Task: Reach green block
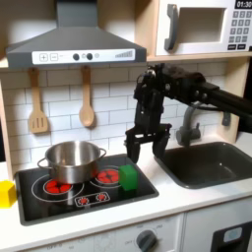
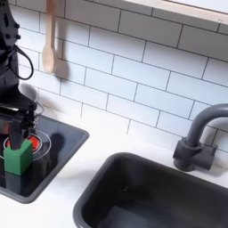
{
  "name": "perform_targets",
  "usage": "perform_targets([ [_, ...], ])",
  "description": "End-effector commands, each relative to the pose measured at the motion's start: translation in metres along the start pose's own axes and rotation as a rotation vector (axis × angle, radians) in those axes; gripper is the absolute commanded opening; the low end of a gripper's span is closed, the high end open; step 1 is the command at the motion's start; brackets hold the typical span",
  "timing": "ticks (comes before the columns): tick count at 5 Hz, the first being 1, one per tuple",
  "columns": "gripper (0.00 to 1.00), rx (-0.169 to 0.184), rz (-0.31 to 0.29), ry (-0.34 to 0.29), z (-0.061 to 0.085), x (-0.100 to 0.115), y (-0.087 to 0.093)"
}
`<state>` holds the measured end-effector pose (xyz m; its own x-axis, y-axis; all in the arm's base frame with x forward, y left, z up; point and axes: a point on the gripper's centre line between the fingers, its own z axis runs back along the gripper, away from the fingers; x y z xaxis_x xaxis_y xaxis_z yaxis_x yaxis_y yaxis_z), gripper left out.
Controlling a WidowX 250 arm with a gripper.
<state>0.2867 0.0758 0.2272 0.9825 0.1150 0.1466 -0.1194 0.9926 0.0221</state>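
Now my pincer (image 1: 139, 146) hangs open and empty above the green block (image 1: 128, 177), which sits on the black toy hob (image 1: 84, 202) just beside the steel pot (image 1: 71, 160). White tiles behind, a wooden spoon (image 1: 87, 106) hanging, a dark sink (image 2: 151, 196) and grey tap (image 2: 198, 138) alongside.

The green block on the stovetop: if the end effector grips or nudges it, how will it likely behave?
The green block looks like a small solid cube with flat matte sides, so it is probably stiff and light, and should give the end effector decent grip. Resting flat on the smooth black stovetop, it would likely slide rather than roll or tip when pushed.
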Motion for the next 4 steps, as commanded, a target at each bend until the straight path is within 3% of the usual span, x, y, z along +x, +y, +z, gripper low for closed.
perform_targets([
  [1, 1.00, 0.005, 0.004, 0.014, -0.008, 0.008, 0.003],
  [4, 1.00, 0.011, 0.018, 0.036, -0.022, 0.021, 0.009],
])
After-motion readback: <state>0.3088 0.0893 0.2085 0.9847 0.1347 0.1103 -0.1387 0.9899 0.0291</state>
